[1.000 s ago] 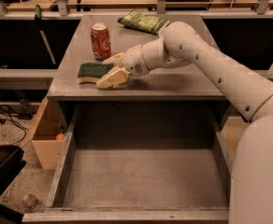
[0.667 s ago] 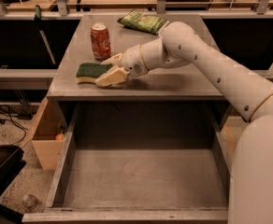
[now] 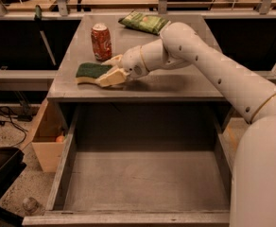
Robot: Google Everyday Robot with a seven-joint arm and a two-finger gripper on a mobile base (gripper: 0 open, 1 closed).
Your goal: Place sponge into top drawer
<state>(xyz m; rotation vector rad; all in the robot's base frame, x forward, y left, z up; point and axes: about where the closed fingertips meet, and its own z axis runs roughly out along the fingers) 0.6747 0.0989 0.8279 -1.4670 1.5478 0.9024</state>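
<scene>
The sponge (image 3: pixel 90 72), dark green on top with a pale yellow base, lies on the grey cabinet top (image 3: pixel 176 82) near its front left corner. My gripper (image 3: pixel 112 70) is at the sponge's right end, low over the cabinet top, and the white arm reaches in from the right. The top drawer (image 3: pixel 142 178) is pulled fully out below the cabinet top. It is wide and shallow with a bare grey bottom.
A red soda can (image 3: pixel 101 41) stands just behind the sponge. A green snack packet (image 3: pixel 144 22) lies at the back of the cabinet top. A wooden box (image 3: pixel 46 143) sits on the floor to the left of the drawer. My white base (image 3: pixel 265 174) fills the right.
The gripper has edged slightly left along the sponge's right end. The sponge stays on the cabinet top in about the same spot.
</scene>
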